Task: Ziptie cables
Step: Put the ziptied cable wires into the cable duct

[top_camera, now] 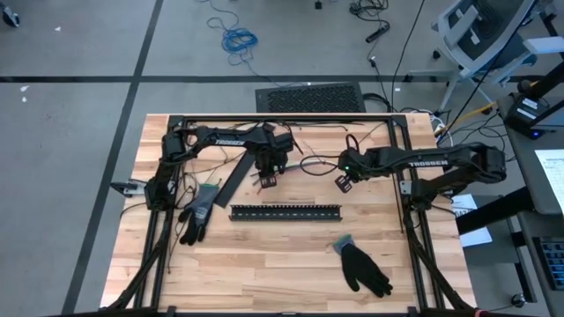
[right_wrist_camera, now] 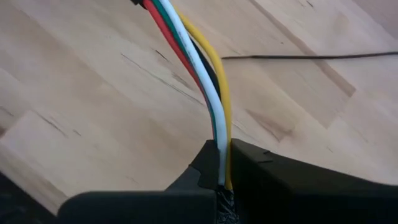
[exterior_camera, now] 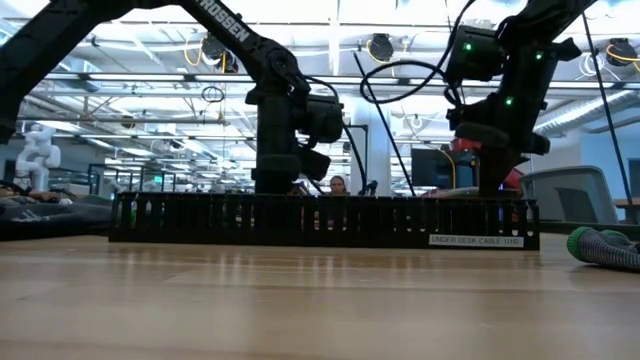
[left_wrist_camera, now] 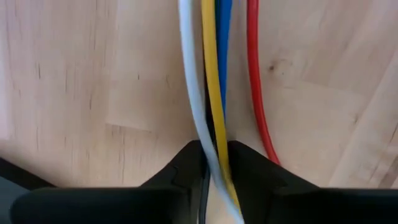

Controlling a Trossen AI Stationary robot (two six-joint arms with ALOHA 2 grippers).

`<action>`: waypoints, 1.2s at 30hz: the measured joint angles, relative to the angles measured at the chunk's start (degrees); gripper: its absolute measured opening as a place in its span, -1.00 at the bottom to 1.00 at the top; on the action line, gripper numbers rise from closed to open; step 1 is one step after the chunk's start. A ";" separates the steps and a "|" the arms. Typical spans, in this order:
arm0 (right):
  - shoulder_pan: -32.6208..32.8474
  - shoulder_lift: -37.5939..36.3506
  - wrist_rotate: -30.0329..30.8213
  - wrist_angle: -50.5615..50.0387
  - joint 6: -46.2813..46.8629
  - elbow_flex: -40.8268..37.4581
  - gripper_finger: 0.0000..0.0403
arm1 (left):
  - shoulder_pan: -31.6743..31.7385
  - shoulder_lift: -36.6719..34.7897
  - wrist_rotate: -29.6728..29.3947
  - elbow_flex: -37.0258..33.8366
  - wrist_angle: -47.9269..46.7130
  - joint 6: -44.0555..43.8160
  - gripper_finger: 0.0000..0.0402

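The cables are a bundle of thin wires. The left wrist view shows white, yellow, blue and red ones (left_wrist_camera: 211, 68); the right wrist view shows red, green, white, black and yellow ones (right_wrist_camera: 199, 56). My left gripper (left_wrist_camera: 214, 149) stands over the table's middle (top_camera: 267, 180), pointing down, shut on some of the wires. My right gripper (right_wrist_camera: 222, 155), to its right (top_camera: 344, 182), is shut on the bundle's other end. A black slotted strip (top_camera: 286, 211) lies just nearer than both grippers and hides their fingertips in the low view. My left gripper comes from above, pointing down, with the white and yellow wires (left_wrist_camera: 210, 134) pinched between its two fingers. The blue wire runs in behind them. The red wire (left_wrist_camera: 264, 134) passes outside one finger, close to the wood. My right gripper pinches the gathered wires (right_wrist_camera: 221, 134) between its two fingers, slanting down from the table's right. The wires run into the gap side by side, along the fingers. They bend away over the wood toward the other gripper, just above the table.
A grey-green glove (top_camera: 198, 213) lies left of the strip and a dark glove (top_camera: 361, 266) lies near the front right. Thin black strands (right_wrist_camera: 311, 57) trail over the wood at the back. The table's front half holds little else.
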 joint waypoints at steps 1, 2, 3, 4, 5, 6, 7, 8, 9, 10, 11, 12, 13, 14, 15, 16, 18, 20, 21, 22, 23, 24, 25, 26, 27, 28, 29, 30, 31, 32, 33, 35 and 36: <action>-0.06 0.47 0.06 0.06 0.00 0.00 -1.00 | 0.17 -0.13 0.09 0.01 -0.18 0.01 -0.51; -0.06 0.80 0.06 0.31 -0.06 0.00 -1.00 | 0.32 -0.17 0.18 0.01 -0.28 -0.01 -0.47; -0.06 1.24 0.10 0.60 -0.41 0.00 -1.00 | 0.46 -0.17 0.46 0.05 -0.35 -0.04 -0.42; -0.06 1.57 0.06 1.08 -0.74 0.00 -1.00 | 0.60 -0.16 0.72 0.36 -0.85 -0.06 -0.38; -0.06 1.90 0.04 1.43 -0.92 0.00 -1.00 | 0.75 -0.05 0.79 1.07 -1.86 -0.04 -0.34; -0.06 2.36 0.08 1.56 -1.17 0.00 -1.00 | 0.88 0.07 0.76 1.76 -2.73 -0.04 -0.31; -0.06 2.65 0.06 1.75 -1.31 0.00 -1.00 | 1.01 0.13 0.79 2.49 -3.45 -0.03 -0.27; -0.06 2.98 0.09 1.99 -1.38 0.00 -1.00 | 1.15 0.17 0.75 3.37 -3.81 0.08 -0.25; -0.09 3.25 0.12 2.29 -1.44 0.00 -1.00 | 1.35 0.20 0.68 4.40 -3.78 0.15 -0.23; -0.10 3.56 0.12 2.42 -1.49 0.00 -1.00 | 1.65 0.20 0.65 5.40 -3.64 0.13 -0.22; -0.10 3.86 0.10 2.47 -1.50 0.00 -1.00 | 2.00 0.18 0.53 6.53 -3.74 0.02 -0.21; -0.10 4.09 0.12 2.53 -1.51 0.00 -1.00 | 2.28 0.17 0.57 7.55 -3.99 0.02 -0.21; -0.10 4.29 0.10 2.57 -1.51 0.00 -1.00 | 2.57 0.17 1.00 8.41 -4.16 -0.02 -0.21; -0.10 4.37 0.10 2.57 -1.55 0.00 -1.00 | 2.86 0.17 2.31 9.02 -4.16 -0.10 -0.21; -0.10 4.38 0.08 2.57 -1.82 0.00 -1.00 | 3.05 0.17 4.10 9.46 -4.15 -0.70 -0.21; -0.10 4.38 0.09 2.58 -2.08 0.00 -1.00 | 3.22 0.15 5.87 9.66 -4.15 -1.84 -0.20; -0.10 4.35 0.08 2.51 -2.44 0.00 -1.00 | 3.35 0.15 7.73 9.58 -4.47 -2.92 -0.20; -0.10 4.22 0.08 2.52 -2.56 0.00 -1.00 | 3.31 0.13 8.04 8.75 -4.38 -2.54 -0.20; -0.10 4.22 0.08 2.52 -2.56 0.00 -1.00 | 3.20 0.13 8.53 8.31 -4.29 -2.27 -0.20; -0.10 4.22 0.06 2.52 -2.56 0.00 -1.00 | 3.12 0.13 8.95 7.93 -4.17 -1.62 -0.20; -0.10 4.22 0.06 2.54 -2.56 0.00 -1.00 | 3.07 0.13 9.12 7.69 -4.10 -1.36 -0.20; -0.10 4.22 0.07 2.57 -2.56 0.00 -1.00 | 3.01 0.13 9.24 7.63 -4.08 -1.37 -0.20; -0.10 4.22 0.08 2.57 -2.58 0.00 -1.00 | 2.98 0.12 9.30 7.63 -4.00 -1.38 -0.20; -0.10 4.22 0.06 2.54 -2.60 0.00 -1.00 | 2.98 0.08 9.38 7.61 -3.82 -1.38 -0.20; -0.10 4.22 0.08 2.57 -2.61 0.00 -1.00 | 2.99 0.04 9.42 7.61 -3.47 -1.38 -0.20; -0.10 4.22 0.08 2.57 -2.66 0.00 -1.00 | 3.03 0.04 9.40 7.61 -3.03 -1.40 -0.20; -0.10 4.22 0.09 2.57 -2.78 0.00 -1.00 | 3.06 0.04 9.40 7.61 -2.58 -1.40 -0.20; -0.10 4.22 0.15 2.57 -2.80 0.00 -1.00 | 3.09 0.04 9.39 7.61 -2.20 -1.41 -0.20; -0.10 4.22 0.27 2.61 -2.82 0.00 -1.00 | 3.07 0.04 9.40 7.61 -1.87 -1.40 -0.20; -0.10 4.22 0.75 2.61 -2.82 0.00 -1.00 | 3.02 0.04 9.40 7.61 -1.73 -1.40 -0.20; -0.10 4.22 1.13 2.63 -2.82 0.00 -1.00 | 3.00 0.04 9.40 7.61 -1.61 -1.40 -0.20; -0.12 4.22 1.49 2.80 -2.86 0.00 -1.00 | 2.96 0.02 9.38 7.61 -1.28 -1.47 -0.20; -0.22 4.22 1.48 3.08 -2.99 0.00 -1.00 | 2.96 0.02 9.34 7.61 -1.32 -1.55 -0.20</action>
